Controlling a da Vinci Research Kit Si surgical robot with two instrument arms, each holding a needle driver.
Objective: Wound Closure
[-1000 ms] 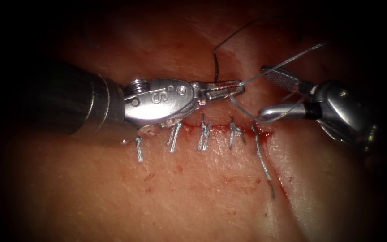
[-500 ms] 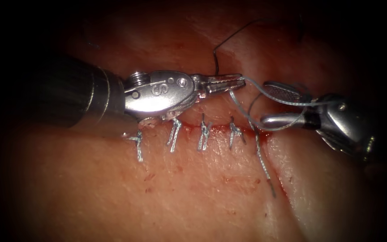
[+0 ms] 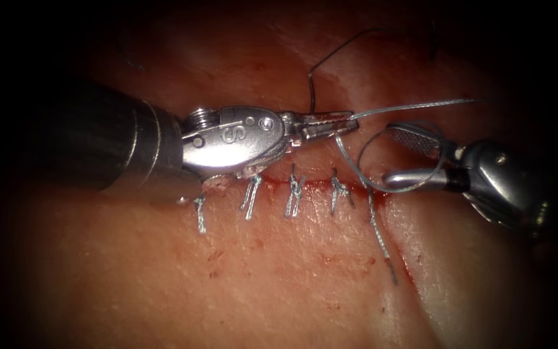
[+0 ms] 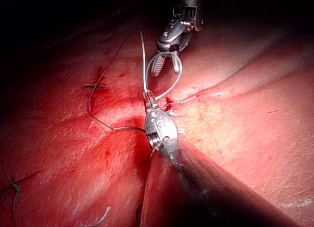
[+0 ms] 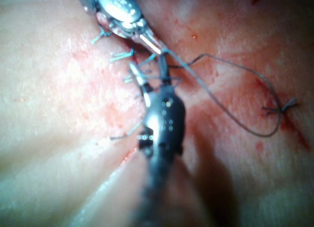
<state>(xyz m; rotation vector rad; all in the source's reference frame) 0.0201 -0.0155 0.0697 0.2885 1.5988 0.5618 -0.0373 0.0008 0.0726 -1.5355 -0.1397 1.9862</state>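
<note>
Gripping: left pincer (image 3: pixel 350 122) clenched on the pale grey-blue suture thread (image 3: pixel 414 106), just above the cut; seen also in the left wrist view (image 4: pixel 147 97).
Right pincer (image 3: pixel 398 155): jaws spread apart, holding nothing; a loop of thread lies around them.
Right pincer, other views: (image 4: pixel 164 65), (image 5: pixel 147 72).
Tissue: pinkish-red pork belly surface (image 3: pixel 279 271) with a horizontal cut (image 3: pixel 311 185), edges wet with red fluid (image 3: pixel 408 271).
Stitches: four short knotted grey stitches (image 3: pixel 294 194) cross the cut; a longer thread tail (image 3: pixel 379 236) trails down.
Needle: none seen; the thin dark curved line (image 3: pixel 321 64) above the cut is the far part of the thread, resting on the tissue; whether its tip enters cannot be told.
Hidden: left end of the cut lies under the left tool's body.
</note>
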